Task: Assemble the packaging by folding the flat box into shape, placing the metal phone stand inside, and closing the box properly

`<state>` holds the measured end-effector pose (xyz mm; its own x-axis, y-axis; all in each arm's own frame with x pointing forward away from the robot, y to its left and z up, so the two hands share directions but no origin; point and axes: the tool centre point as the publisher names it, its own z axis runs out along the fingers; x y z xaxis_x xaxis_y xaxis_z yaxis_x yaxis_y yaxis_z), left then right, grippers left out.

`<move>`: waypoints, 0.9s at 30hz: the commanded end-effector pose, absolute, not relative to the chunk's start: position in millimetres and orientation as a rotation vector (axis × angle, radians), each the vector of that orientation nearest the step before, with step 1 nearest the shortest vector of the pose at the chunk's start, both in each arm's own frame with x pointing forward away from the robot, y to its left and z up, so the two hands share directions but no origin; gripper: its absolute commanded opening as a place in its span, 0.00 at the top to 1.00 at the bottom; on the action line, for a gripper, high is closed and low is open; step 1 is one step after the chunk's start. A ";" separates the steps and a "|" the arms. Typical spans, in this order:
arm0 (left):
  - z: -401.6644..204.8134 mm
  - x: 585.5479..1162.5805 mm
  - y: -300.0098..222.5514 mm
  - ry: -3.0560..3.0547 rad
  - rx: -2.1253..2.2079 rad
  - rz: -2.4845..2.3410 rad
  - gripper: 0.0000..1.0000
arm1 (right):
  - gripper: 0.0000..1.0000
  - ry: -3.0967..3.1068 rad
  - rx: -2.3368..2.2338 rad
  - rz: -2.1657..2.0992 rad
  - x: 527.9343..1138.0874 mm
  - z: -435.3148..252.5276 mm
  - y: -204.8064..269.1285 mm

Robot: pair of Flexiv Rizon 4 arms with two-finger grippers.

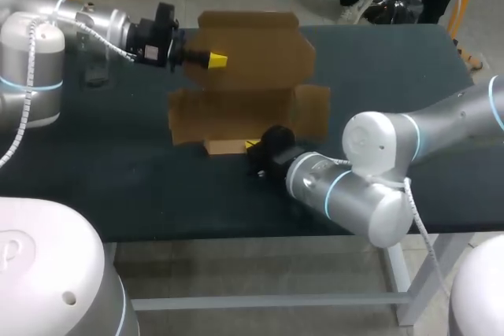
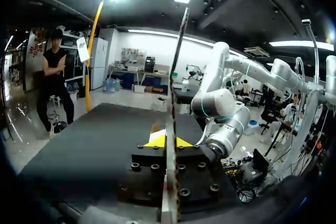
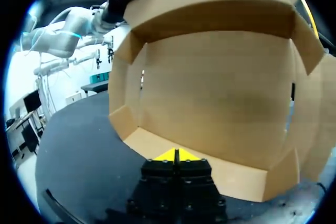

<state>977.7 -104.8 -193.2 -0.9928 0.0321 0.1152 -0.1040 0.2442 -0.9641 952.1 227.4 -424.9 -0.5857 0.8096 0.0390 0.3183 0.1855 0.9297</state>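
Left arm (image 1: 94, 25) reaches in level, jaws clamped on the box (image 1: 252, 53) edge; right arm (image 1: 370, 171) bends low, jaws together.

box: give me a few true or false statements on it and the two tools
1. The left tool is shut on a raised panel of the box. True.
2. The box is closed up. False: it stands open, its inside facing the right wrist camera.
3. The right tool is at the box's near edge. True.
4. The right tool's tips are spread wide. False: the yellow tips meet.
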 end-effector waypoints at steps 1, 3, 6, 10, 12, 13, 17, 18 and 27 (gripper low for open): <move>-193.8 963.3 -104.9 -2.403 0.066 1.872 1.00 | 1.00 1.989 1.056 1.383 951.6 -429.4 230.3; -193.3 958.2 -105.1 -2.408 0.060 1.876 1.00 | 1.00 1.989 1.056 1.383 951.6 -429.4 230.3; -192.7 951.6 -104.8 -2.414 0.055 1.883 1.00 | 1.00 1.989 1.056 1.383 951.6 -429.4 230.3; -194.0 944.2 -104.7 -2.415 0.052 1.896 1.00 | 1.00 1.989 1.056 1.383 951.6 -429.4 230.3; -195.0 940.6 -104.9 -2.415 0.050 1.899 1.00 | 1.00 1.989 1.056 1.383 951.6 -429.4 230.3; -195.6 939.3 -104.9 -2.416 0.050 1.899 1.00 | 1.00 1.989 1.056 1.383 951.6 -429.4 230.3; -200.5 936.9 -104.7 -2.410 0.057 1.906 1.00 | 1.00 1.989 1.056 1.383 951.6 -429.4 230.3; -201.8 936.6 -104.8 -2.409 0.058 1.906 1.00 | 1.00 1.989 1.056 1.383 951.6 -429.4 230.3; -210.1 933.9 -105.9 -2.386 0.055 1.923 1.00 | 1.00 1.989 1.056 1.383 951.6 -429.4 230.3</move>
<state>933.2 -105.3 -204.9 -0.9966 0.0160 0.0804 -0.0751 0.2162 -0.9735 952.0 228.0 -425.4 -0.5817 0.8126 0.0352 0.3188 0.1881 0.9290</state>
